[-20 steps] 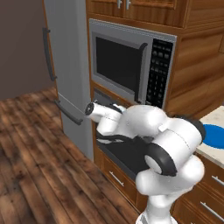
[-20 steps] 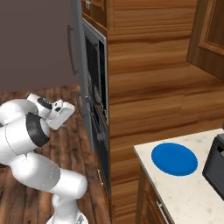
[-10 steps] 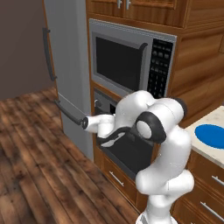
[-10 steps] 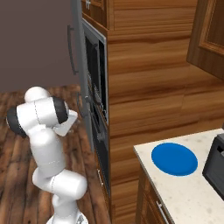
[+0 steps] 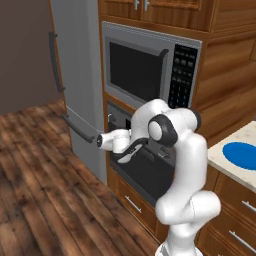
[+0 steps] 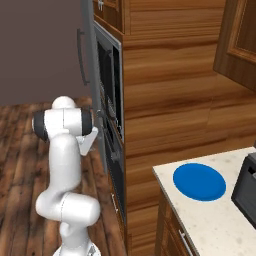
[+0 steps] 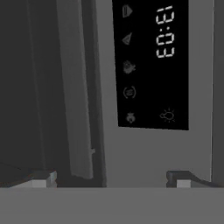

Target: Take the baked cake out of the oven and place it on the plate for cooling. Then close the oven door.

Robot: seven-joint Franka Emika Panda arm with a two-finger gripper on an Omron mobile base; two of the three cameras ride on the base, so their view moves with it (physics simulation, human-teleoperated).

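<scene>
A: Where's the oven (image 5: 145,165)?
B: Built in under the microwave (image 5: 150,67); its door (image 5: 142,172) looks closed. The display (image 7: 151,63) reads 13:03.
A: The gripper (image 7: 111,177)?
B: Spread wide, empty, close before the panel. The plate (image 6: 199,181) sits on the counter (image 6: 210,225).

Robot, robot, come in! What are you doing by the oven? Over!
Gripper open, holding nothing, up close to the oven display. Cake not seen yet. Blue plate waiting on the counter. Nothing blocking.
</scene>
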